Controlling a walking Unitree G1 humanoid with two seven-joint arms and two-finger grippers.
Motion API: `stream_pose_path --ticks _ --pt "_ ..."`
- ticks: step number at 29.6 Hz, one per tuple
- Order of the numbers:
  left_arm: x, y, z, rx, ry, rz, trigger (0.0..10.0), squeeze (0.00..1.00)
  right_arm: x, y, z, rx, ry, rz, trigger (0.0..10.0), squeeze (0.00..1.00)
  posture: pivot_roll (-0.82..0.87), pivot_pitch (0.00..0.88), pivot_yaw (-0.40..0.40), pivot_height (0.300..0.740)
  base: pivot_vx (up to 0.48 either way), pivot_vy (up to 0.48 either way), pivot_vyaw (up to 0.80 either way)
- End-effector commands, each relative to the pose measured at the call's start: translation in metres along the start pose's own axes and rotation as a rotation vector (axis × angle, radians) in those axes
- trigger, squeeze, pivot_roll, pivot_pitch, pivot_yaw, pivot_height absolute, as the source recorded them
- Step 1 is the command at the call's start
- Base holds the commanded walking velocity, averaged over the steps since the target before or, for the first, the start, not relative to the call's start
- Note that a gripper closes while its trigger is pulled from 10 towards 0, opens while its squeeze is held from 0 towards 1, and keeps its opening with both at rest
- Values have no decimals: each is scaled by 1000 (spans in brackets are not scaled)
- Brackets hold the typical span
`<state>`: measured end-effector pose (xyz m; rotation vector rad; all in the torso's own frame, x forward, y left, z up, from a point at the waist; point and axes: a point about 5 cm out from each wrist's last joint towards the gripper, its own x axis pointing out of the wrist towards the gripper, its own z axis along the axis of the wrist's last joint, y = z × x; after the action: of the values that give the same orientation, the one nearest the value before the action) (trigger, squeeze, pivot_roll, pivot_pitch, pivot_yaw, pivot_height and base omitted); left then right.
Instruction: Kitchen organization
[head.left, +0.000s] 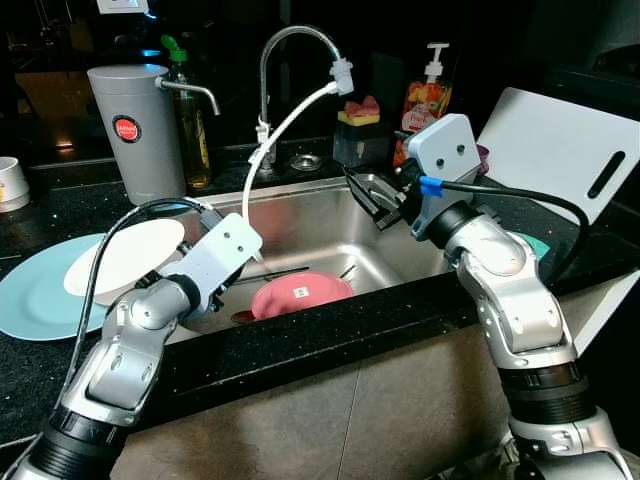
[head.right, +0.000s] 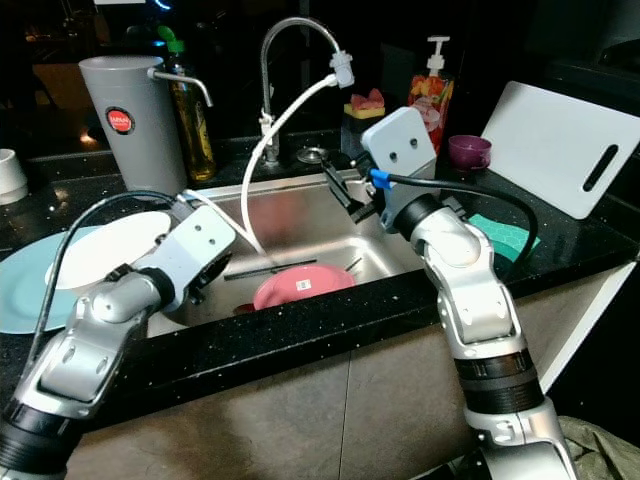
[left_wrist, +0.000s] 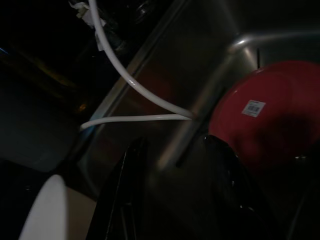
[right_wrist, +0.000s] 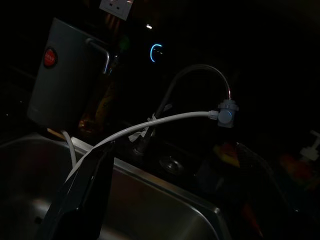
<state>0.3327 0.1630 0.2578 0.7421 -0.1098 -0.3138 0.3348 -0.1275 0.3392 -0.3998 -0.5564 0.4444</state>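
Observation:
A pink plate with a barcode sticker lies on the floor of the steel sink. On the counter to the left, a white bowl rests on a light blue plate. My left gripper hangs inside the sink's left half, open and empty, with the pink plate just beyond its fingertips. My right gripper hovers over the sink's back right corner, pointing toward the faucet, open with nothing in it.
A white hose runs from the faucet spout down into the sink. A grey canister, oil bottle, sponge holder and soap dispenser line the back. A white cutting board, purple cup and teal cloth are on the right.

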Motion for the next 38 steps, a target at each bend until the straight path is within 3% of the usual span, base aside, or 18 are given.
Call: stream_pose_path --ticks 1,9,10,12,15,16,19,22,25,27,28,30,32,34,37,38 --pt "-2 8 1 35 7 27 10000 0 0 -2 4 -9 -12 0 10000 0 109 82 -47 740 0 0 0" --pt "-19 22 19 -41 -106 -29 10000 0 0 -2 4 -13 -14 4 10000 0 109 77 -49 740 0 0 0" --pt "-26 34 26 -86 -142 -30 10000 0 0 -3 4 -14 -14 4 10000 0 113 75 -49 740 0 0 0" --pt "-29 39 28 -100 -154 -27 10000 0 -1 -3 4 -15 -15 4 10000 0 113 75 -49 740 0 0 0" --pt "-36 70 31 -167 -181 49 10000 0 0 -6 5 -19 -19 -8 10000 0 113 75 -49 740 0 0 0" --pt "-39 96 26 -183 -144 158 10000 0 0 -8 7 -19 -28 -18 10000 0 124 71 -46 740 0 0 0" --pt "-39 108 21 -188 -106 222 10000 0 0 -9 8 -18 -34 -21 10000 0 124 71 -46 740 0 0 0" --pt "-45 148 -6 -208 67 453 10000 0 2 -9 17 -2 -81 -24 10000 0 127 67 -40 740 0 0 0" --pt "-52 163 -27 -238 168 494 10000 0 3 -10 28 13 -124 -19 10000 0 126 69 -35 740 0 0 0" --pt "-53 164 -30 -227 177 472 10000 0 3 -11 30 16 -132 -20 10000 0 127 70 -34 740 0 0 0" --pt "-53 162 -30 -153 173 393 10000 0 2 -13 32 19 -140 -21 10000 0 127 70 -34 740 0 0 0" --pt "-53 161 -30 -112 167 350 10000 0 2 -14 33 19 -142 -22 10000 0 127 70 -34 740 0 0 0" --pt "-54 158 -24 -7 117 203 10000 0 2 -15 33 9 -142 -15 10000 0 131 71 -34 740 0 0 0" --pt "-51 160 -19 93 88 124 10000 0 3 -15 33 -9 -143 3 10000 0 141 70 -32 740 0 0 0" --pt "-45 163 -18 131 75 80 10000 0 4 -14 33 -20 -143 22 10000 0 147 69 -28 740 0 0 0" --pt "-35 161 -18 133 70 28 10000 0 5 -12 32 -25 -141 43 10000 0 151 67 -23 740 0 0 0"
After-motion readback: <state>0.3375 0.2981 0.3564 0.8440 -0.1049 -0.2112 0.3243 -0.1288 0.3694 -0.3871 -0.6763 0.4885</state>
